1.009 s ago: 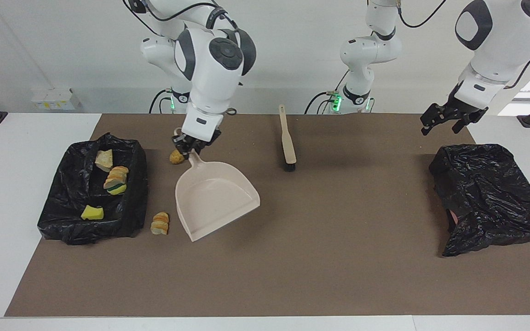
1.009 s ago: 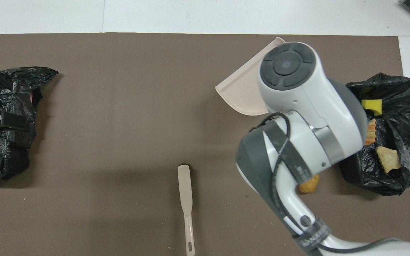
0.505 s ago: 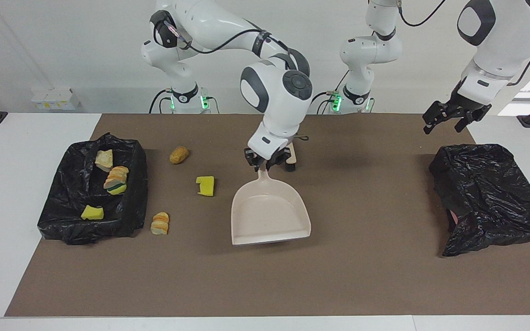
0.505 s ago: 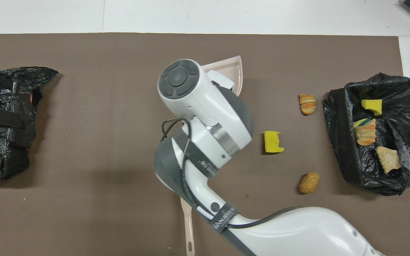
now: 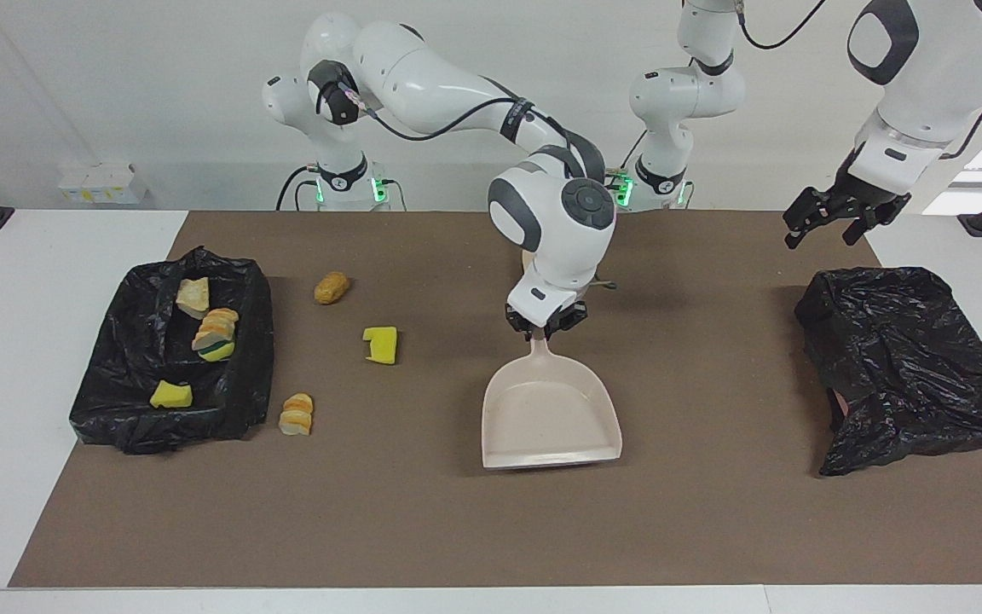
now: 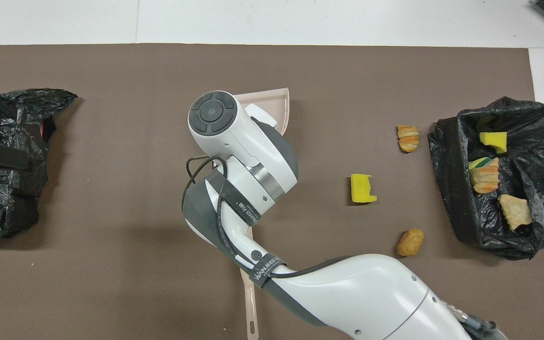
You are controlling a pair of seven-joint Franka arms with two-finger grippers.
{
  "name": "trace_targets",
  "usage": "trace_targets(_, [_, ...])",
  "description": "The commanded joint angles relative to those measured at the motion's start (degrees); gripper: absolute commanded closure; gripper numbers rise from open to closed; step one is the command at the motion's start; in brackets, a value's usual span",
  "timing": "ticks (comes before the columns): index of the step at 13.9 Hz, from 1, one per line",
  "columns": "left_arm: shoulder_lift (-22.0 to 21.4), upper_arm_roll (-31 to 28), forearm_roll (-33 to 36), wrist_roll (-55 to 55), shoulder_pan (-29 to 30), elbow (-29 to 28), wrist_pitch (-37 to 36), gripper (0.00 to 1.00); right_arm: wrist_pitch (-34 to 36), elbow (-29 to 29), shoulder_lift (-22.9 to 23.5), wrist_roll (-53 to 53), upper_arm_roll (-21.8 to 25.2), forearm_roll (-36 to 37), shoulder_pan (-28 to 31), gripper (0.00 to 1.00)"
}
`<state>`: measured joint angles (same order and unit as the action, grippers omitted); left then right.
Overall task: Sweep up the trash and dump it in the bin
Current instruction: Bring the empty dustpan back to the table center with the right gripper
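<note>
My right gripper (image 5: 541, 327) is shut on the handle of the beige dustpan (image 5: 551, 418), which hangs low over the middle of the mat, its lip pointing away from the robots. In the overhead view the arm hides all but the dustpan's corner (image 6: 272, 101). Three pieces of trash lie on the mat beside the bin: a yellow sponge (image 5: 382, 344), a brown nugget (image 5: 331, 287) and a striped bread piece (image 5: 297, 414). The black-lined bin (image 5: 257, 358) at the right arm's end holds several scraps. My left gripper (image 5: 834, 223) waits, open, over the black bag at the left arm's end.
A crumpled black bag (image 5: 909, 367) lies at the left arm's end of the table. The brush is mostly hidden under my right arm; only its handle (image 6: 250, 307) shows, nearer to the robots than the dustpan. White table edges border the brown mat (image 5: 713, 529).
My right arm has carried the dustpan from beside the bin to the middle of the mat, uncovering the yellow sponge. The left gripper has barely moved.
</note>
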<state>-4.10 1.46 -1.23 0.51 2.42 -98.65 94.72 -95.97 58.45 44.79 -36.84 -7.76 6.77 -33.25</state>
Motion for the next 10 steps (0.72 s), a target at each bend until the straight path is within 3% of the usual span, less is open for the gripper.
trace_targets(1, [-0.1,-0.7,1.1,0.6,-0.9,0.6,-0.1,0.00,-1.3,-1.8,2.1,-0.7,-0.1,-1.6,-0.4,1.00])
trace_targets(6, [-0.1,-0.7,1.1,0.6,-0.9,0.6,-0.1,0.00,-4.4,0.3,2.0,-4.0,0.0,-7.4,-0.1,0.98])
trace_targets(8, [-0.1,-0.7,1.1,0.6,-0.9,0.6,-0.1,0.00,-7.0,2.5,1.6,-4.3,-0.1,-8.6,0.3,0.82])
trace_targets(10, [-0.1,-0.7,1.1,0.6,-1.0,0.6,-0.1,0.00,-7.1,2.9,1.3,-7.8,0.0,-9.1,0.5,0.55])
